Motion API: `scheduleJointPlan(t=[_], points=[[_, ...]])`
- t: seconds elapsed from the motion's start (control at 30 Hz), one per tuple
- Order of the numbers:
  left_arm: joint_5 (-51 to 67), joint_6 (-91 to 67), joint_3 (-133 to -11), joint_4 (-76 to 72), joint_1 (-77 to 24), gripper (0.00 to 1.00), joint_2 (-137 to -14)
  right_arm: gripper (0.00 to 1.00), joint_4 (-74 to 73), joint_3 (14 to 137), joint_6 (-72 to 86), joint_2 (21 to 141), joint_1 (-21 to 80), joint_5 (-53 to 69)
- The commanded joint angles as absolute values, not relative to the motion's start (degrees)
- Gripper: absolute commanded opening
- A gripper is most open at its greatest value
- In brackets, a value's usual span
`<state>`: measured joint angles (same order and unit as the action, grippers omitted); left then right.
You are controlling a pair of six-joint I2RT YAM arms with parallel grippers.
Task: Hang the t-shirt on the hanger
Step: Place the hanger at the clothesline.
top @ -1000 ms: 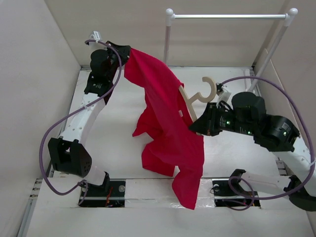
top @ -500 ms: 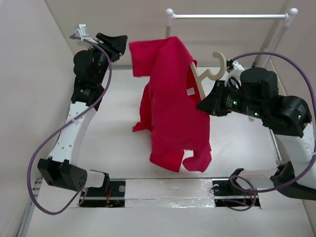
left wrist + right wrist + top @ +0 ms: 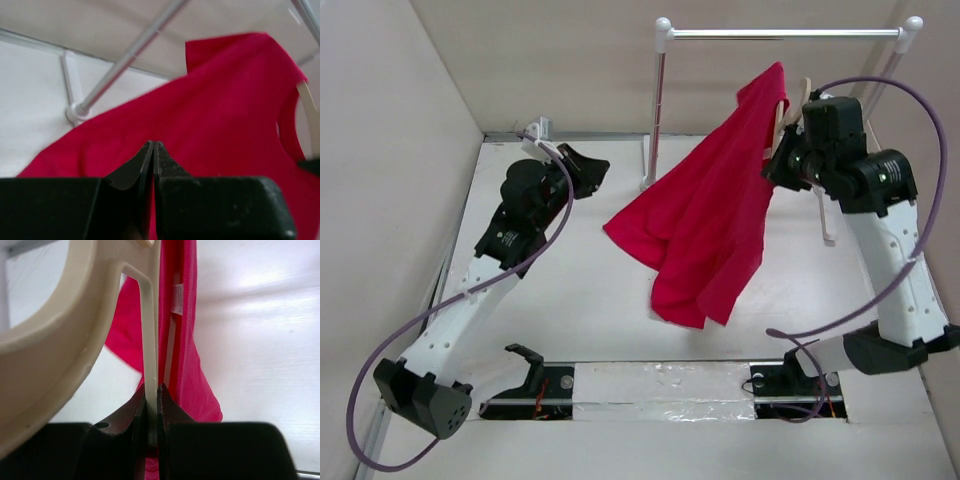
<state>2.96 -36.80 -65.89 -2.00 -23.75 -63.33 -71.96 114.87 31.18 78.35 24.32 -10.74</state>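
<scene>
- My right gripper (image 3: 151,389) is clamped tight on a thin straight bar of the hanger (image 3: 75,325) — the pale wood fills the gap between my two fingers.
- That arm is raised high over the far right corner of the worktop (image 3: 570,300), with the gripper still well short of the metal bar of the white rack (image 3: 780,33).
- I cannot tell whether the hanger's thick curved hook touches the rack bar.
- The t-shirt (image 3: 705,220) hangs from the hanger. Its top is up at my right gripper, and the red cloth slants down and leftward towards the middle of the worktop.
- From the right wrist, the collar lies just beside the bar I hold, with a small white label (image 3: 178,292) showing inside it.
- The lowest folds are bunched and uneven. Whether they brush the worktop or hang just above it I cannot say.
- My left gripper (image 3: 153,146) is closed on nothing — the two fingertips meet, with no cloth between them.
- It sits near the far left corner, apart from the t-shirt and pointing across at it.
- From the left wrist, red cloth fills most of the view. A strip of the hanger shows in the neck opening at the right, and the rack's upright and foot stand to the left.
</scene>
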Motion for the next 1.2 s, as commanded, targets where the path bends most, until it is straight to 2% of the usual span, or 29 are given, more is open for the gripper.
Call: scheduleJointPlan(t=[0.0,0.13,0.17,0.23,0.27,0.37,0.47,1.17], points=[[4.04,-33.4,-64.43,-0.53,-26.27,0.0,-57.75,0.0,-65.84,120.48,27.78,81.11,19.52,-13.63],[3.08,-30.95,-62.32,4.46,-28.82,0.0,-52.49,0.0,-65.22,128.99,26.55,89.79,12.85,-12.3],[2.73,-29.89,-62.4,5.61,-28.83,0.06,-51.77,0.0,-65.21,130.85,26.46,91.39,12.14,-12.3],[1.85,-28.57,-62.4,7.99,-29.53,0.23,-50.28,0.0,-64.87,136.02,26.63,94.12,10.64,-11.78],[1.76,-28.13,-62.05,9.74,-30.05,0.39,-48.62,0.0,-64.52,137.62,26.72,96.39,9.33,-11.69],[1.67,-27.6,-61.0,12.38,-30.06,0.54,-46.24,0.0,-62.67,142.45,26.72,99.22,6.69,-10.37],[1.67,-27.6,-59.94,13.97,-30.06,0.54,-44.57,0.0,-62.58,147.29,26.46,103.35,4.58,-9.67],[4.22,-31.29,-58.62,9.4,-30.06,0.51,-47.54,0.0,-50.54,151.79,28.12,111.97,-7.03,4.22]])
